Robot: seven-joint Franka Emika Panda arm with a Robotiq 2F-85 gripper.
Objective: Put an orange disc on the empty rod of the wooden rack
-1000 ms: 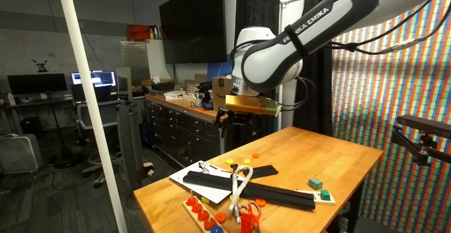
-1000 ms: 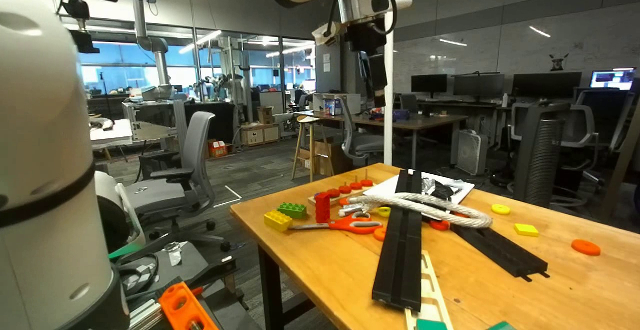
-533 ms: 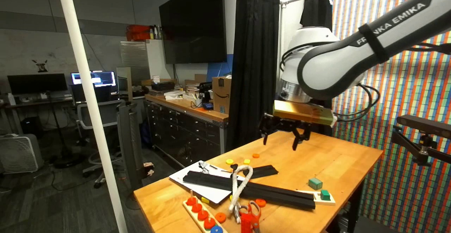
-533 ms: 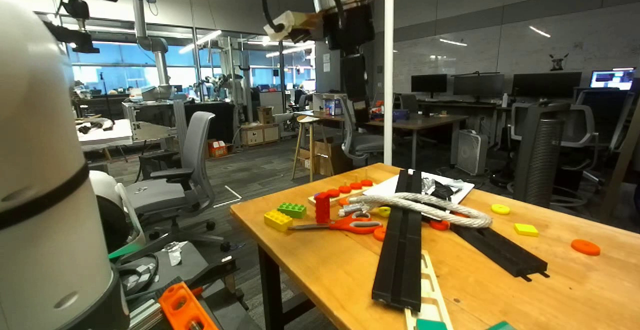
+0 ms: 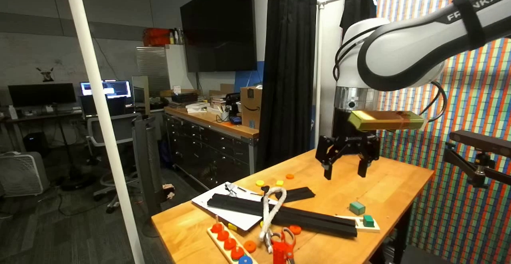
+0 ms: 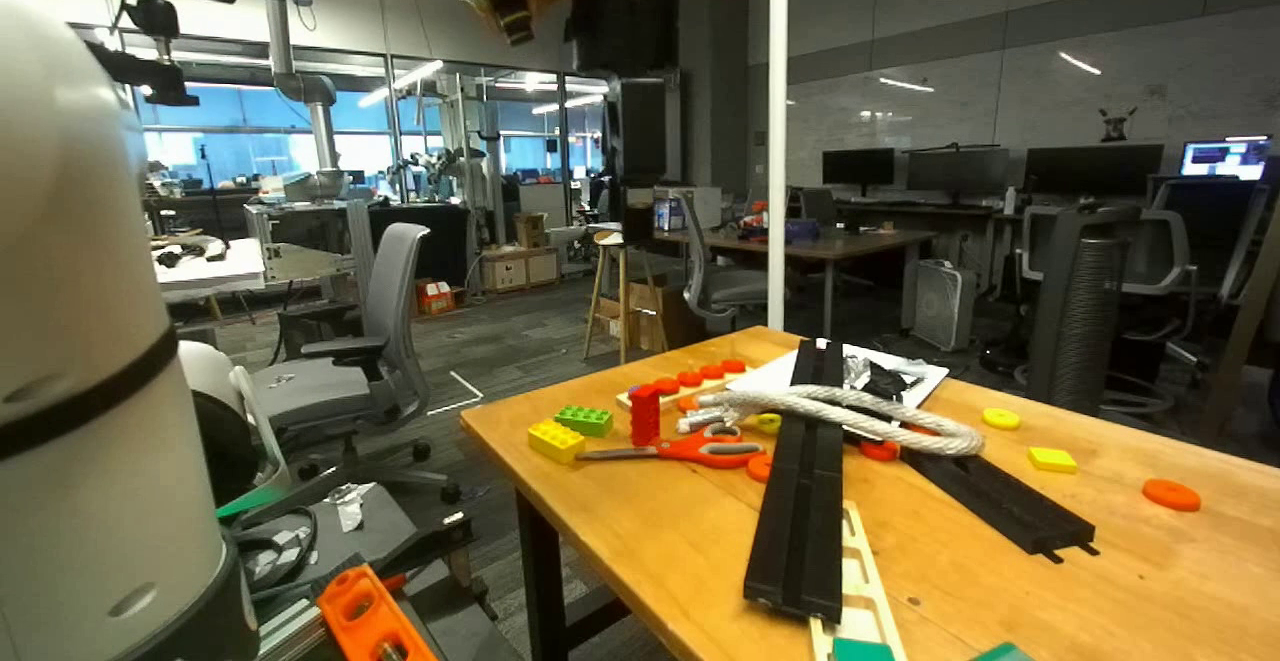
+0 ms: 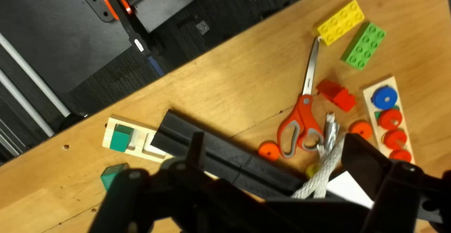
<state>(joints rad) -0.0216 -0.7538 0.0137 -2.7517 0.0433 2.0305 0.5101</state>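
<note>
The pale wooden rack (image 7: 368, 92) shows at the right in the wrist view, with a blue disc (image 7: 385, 97) and several red discs (image 7: 394, 139) on it. It also stands near the table's edge in both exterior views (image 5: 218, 245) (image 6: 624, 401). Every rod I can make out bears a disc; I cannot tell which is empty. Loose orange discs lie beside the scissors (image 7: 266, 148) and beside the rack (image 7: 360, 128). Another lies farther off (image 6: 1171, 495). My gripper (image 5: 345, 171) is open and empty, pointing down, high above the table.
Orange scissors (image 7: 305, 113), a red brick (image 7: 338, 94) and white rope (image 7: 326, 169) lie near the loose discs. A long black bar (image 6: 800, 501) lies over a white board (image 5: 235, 214). Green blocks (image 5: 357, 208), a yellow brick (image 6: 556, 442) and a green brick (image 6: 584, 421) are also on the table.
My gripper has moved right in an exterior view and left and lower in an exterior view, and has turned from tilted to pointing straight down. The discs and rack have not moved.
</note>
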